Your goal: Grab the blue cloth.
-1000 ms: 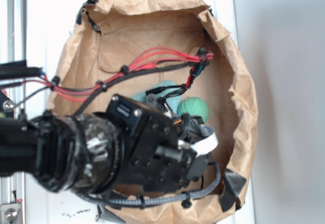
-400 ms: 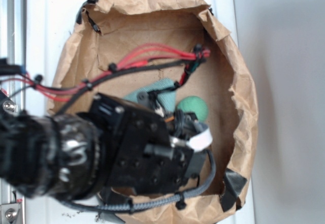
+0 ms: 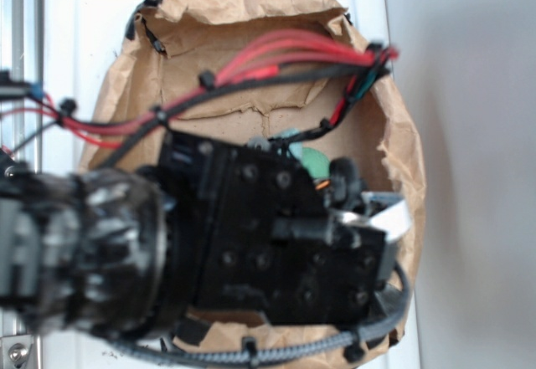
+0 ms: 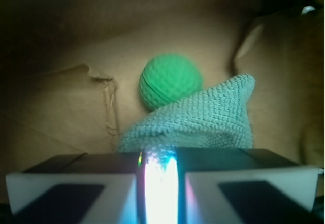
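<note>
The cloth (image 4: 203, 117) is pale teal with a woven knit pattern. The ball (image 4: 170, 80) is bright green, dimpled. The bag (image 3: 402, 135) is brown; the wires (image 3: 276, 51) red and black.

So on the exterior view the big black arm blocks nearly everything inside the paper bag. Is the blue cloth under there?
Observer: Yes. The wrist view shows the blue cloth plainly, a woven piece lying right at the front edge of the gripper.
Operator: And the green sliver I can see?
Observer: That is a round, dimpled green ball just beyond the cloth, with its lower edge hidden behind the fabric.
Operator: Has the gripper got hold of the cloth?
Observer: I cannot tell. The cloth's near edge disappears behind the fingers, and only a narrow bright strip shows between them.
</note>
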### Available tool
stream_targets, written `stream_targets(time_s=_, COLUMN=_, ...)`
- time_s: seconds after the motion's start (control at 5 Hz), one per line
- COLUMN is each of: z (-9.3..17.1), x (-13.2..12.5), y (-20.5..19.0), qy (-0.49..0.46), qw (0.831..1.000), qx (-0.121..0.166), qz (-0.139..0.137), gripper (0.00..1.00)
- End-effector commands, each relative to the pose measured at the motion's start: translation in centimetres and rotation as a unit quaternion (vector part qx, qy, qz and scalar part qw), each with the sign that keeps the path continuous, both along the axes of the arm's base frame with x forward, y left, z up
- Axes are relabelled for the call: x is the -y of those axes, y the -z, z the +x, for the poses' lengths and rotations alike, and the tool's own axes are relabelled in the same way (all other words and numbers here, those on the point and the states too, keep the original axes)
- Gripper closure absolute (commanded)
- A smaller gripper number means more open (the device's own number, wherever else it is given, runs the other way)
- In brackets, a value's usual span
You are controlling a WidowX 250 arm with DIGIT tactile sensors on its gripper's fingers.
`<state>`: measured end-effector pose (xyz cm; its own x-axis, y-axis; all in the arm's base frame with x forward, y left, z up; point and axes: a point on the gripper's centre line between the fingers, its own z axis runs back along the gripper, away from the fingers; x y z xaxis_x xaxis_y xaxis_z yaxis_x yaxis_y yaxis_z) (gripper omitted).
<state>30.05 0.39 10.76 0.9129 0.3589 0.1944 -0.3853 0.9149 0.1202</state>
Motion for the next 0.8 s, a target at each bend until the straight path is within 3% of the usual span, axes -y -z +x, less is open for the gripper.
stream_targets(time_s=0.0, z=-1.4, x=-2.9, y=-7.1, qy=0.021, qw=0.999, qx=0.042, qz=-0.022, gripper=1.0)
stream_targets(time_s=0.2, z=-2.2, x=-3.5, y=-8.0, qy=0.015, qw=0.998, qx=0.06, qz=-0.028, gripper=1.0)
stream_targets(time_s=0.6, z=-2.6, x=-3.0, y=-7.5, qy=0.017, qw=0.996, qx=0.09, qz=-0.006, gripper=1.0)
